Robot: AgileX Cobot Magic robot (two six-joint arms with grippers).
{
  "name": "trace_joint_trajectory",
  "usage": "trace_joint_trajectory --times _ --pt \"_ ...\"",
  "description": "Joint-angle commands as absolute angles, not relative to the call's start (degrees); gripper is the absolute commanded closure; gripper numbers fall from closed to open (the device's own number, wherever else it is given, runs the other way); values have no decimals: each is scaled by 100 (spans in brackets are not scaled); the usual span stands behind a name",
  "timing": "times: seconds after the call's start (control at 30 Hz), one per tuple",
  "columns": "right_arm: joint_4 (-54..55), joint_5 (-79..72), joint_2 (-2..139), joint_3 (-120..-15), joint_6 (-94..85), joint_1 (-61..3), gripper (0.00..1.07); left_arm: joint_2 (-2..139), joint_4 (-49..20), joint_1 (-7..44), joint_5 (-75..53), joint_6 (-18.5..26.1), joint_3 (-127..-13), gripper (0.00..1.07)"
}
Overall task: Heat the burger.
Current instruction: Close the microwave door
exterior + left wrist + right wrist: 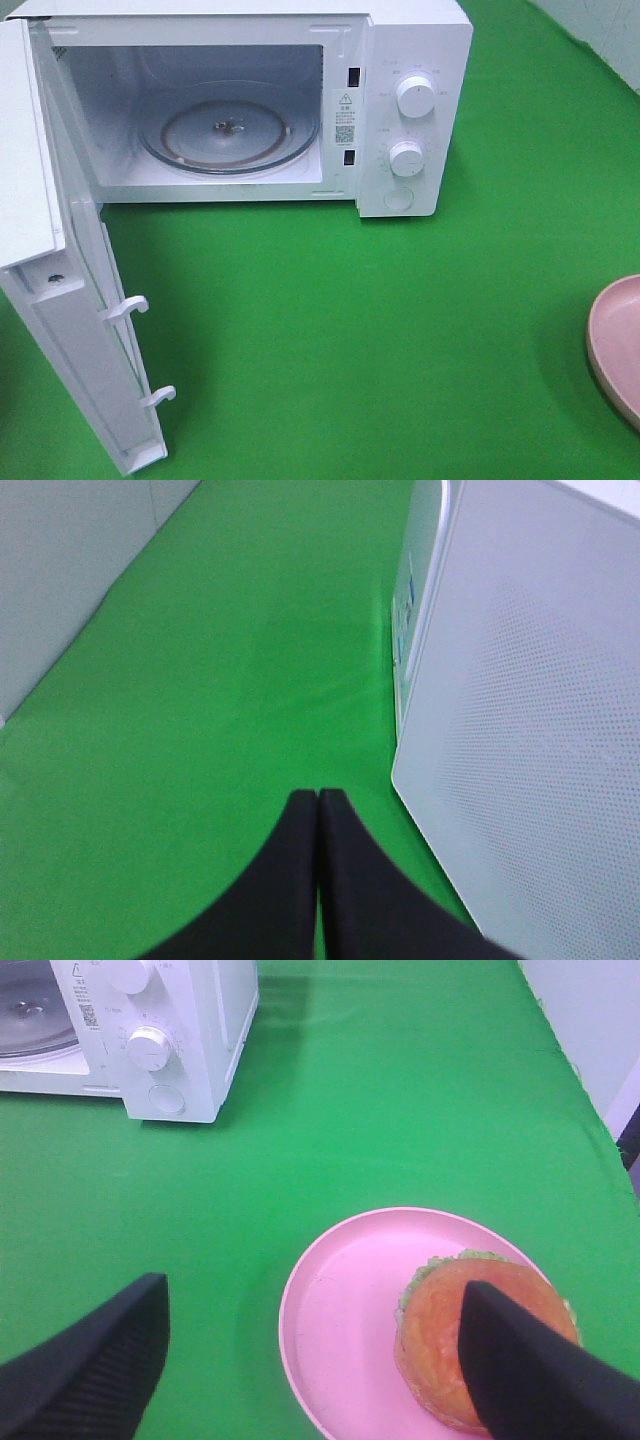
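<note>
The burger (435, 1332), with an orange-brown bun and a green lettuce frill, sits on the round pink plate (340, 1310) in the right wrist view. My right gripper (312, 1295) is open above the plate; one finger (520, 1370) covers part of the burger and the other hangs over the green cloth. In the high view only the plate's edge (615, 340) shows at the right, and the burger and both grippers are out of view. My left gripper (318, 798) is shut and empty, well above the cloth beside the microwave door (530, 730).
The white microwave (410, 110) stands at the back, with its door (70, 330) swung wide open towards the front left. A glass turntable (230, 130) lies inside. Two knobs (414, 97) are on its right panel. A green cloth (380, 340) covers the table.
</note>
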State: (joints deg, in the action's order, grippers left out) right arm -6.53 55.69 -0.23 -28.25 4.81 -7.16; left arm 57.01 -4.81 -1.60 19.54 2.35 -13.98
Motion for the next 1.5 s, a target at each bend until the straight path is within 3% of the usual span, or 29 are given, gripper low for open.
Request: trace_joint_trajectory --times 0.03,0.27,0.4,0.7,1.07,1.5 --pt "-642 5500 -178 -2813 435 -682 31 5999 -252 -57 2384 201 -1387 107" --pt "-642 5500 -178 -2813 435 -682 31 6749 315 476 2722 160 -1387 107" --pt "-642 5500 -178 -2813 435 -682 31 7236 688 882 3266 -172 -1387 107" --pt "-642 5500 -178 -2813 435 -682 31 7924 722 1186 4137 -607 -1387 107" --pt "-642 5495 -178 -2813 435 -682 31 8869 275 2068 4589 -607 -2057 107" --pt "-642 5495 -178 -2813 435 -682 31 9631 -350 2756 4584 -435 -2979 107"
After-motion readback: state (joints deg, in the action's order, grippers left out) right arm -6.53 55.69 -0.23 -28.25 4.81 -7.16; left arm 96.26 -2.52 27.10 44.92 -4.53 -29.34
